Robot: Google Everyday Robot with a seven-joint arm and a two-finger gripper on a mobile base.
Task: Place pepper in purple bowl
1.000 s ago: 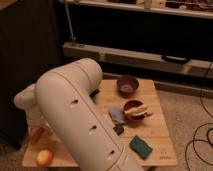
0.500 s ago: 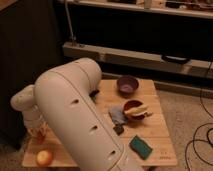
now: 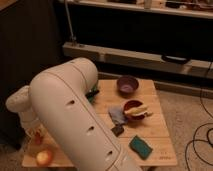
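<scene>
Pincer [image 3: 33, 129] sits low at far left side of worktop [image 3: 159, 131], under white wrist housing. Big white arm [image 3: 75, 115] sweeps diagonally across foreground & hides much of worktop's left-centre. Pincer is shut, but can't tell whether it grips anything: that end is in shadow & partly masked by arm.

Pepper [image 3: 38, 137] shows only as small orange-red patch right at pincer's lower end, at left side of worktop. Whether it's resting on wood or lifted off it, can't tell. Round yellow-orange fruit [image 3: 44, 158] lies near front-left corner, just in front of pepper & apart from it.

Purple bowl [image 3: 127, 85] stands upright toward back of worktop, right of centre, lighter violet inside showing. It's well apart from pepper, w/ arm between them. Red bowl [image 3: 135, 110] w/ yellow contents sits in front of purple bowl, near but not touching. Grey-blue cloth [image 3: 117, 115] lies crumpled just left of red bowl, up against its side. Small dark item [image 3: 118, 131] sits just in front of cloth; can't ID it. Green sponge [image 3: 141, 147] lies flat toward front-right. Bit of green object [image 3: 93, 94] peeks out beside arm, left of purple bowl. Black cables [image 3: 200, 140] trail on floor at right.
</scene>
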